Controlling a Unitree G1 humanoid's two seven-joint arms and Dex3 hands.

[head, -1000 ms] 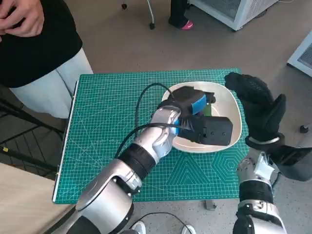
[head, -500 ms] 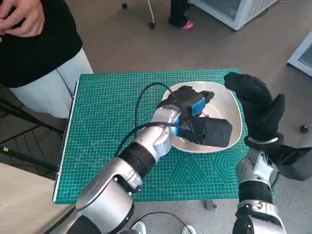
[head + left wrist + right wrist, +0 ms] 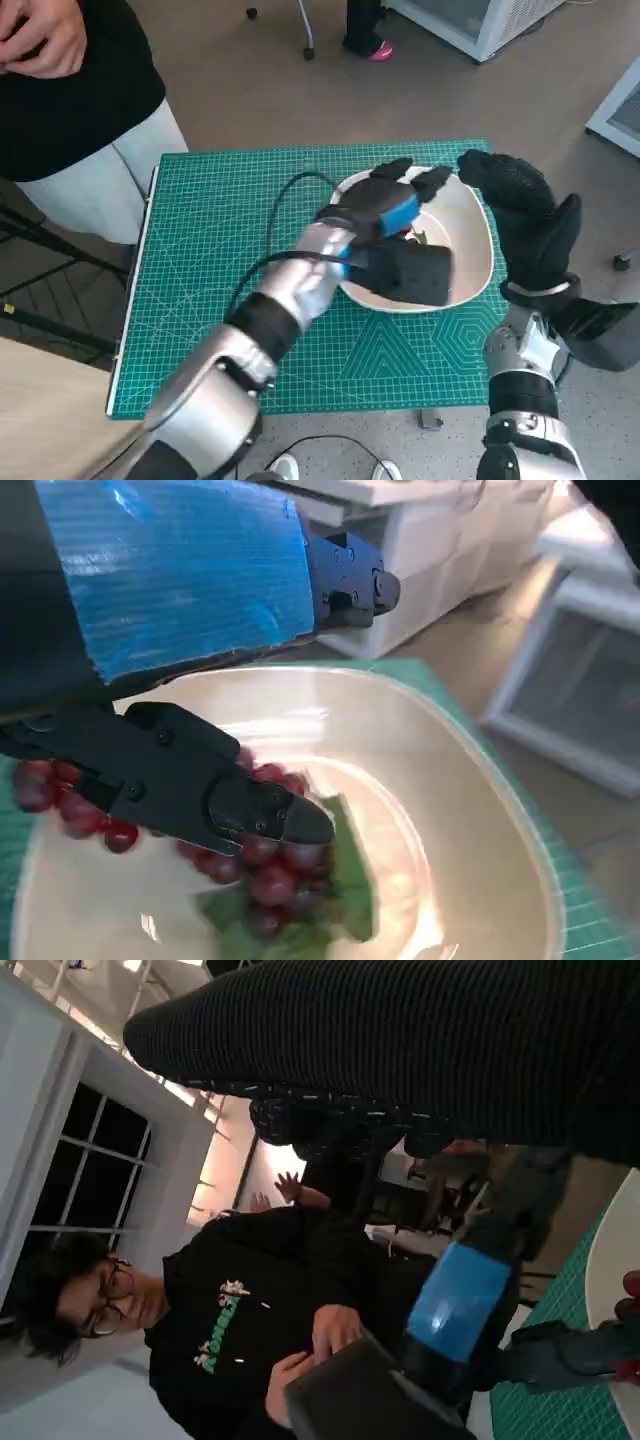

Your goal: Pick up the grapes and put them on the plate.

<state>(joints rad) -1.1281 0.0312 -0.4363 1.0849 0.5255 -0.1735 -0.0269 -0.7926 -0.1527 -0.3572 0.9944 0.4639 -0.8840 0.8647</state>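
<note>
The grapes (image 3: 262, 865) lay in the plate (image 3: 455, 780), directly beneath the left hand (image 3: 392, 205); its fingers spread apart, holding nothing.

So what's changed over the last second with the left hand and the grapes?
The left hand has opened over the plate and risen, shifting slightly to the left, fingers now spread. The grapes lie on the plate with their green leaves, released beneath the fingers. The right hand stayed raised at the plate's right edge, and the plate has not moved.
</note>
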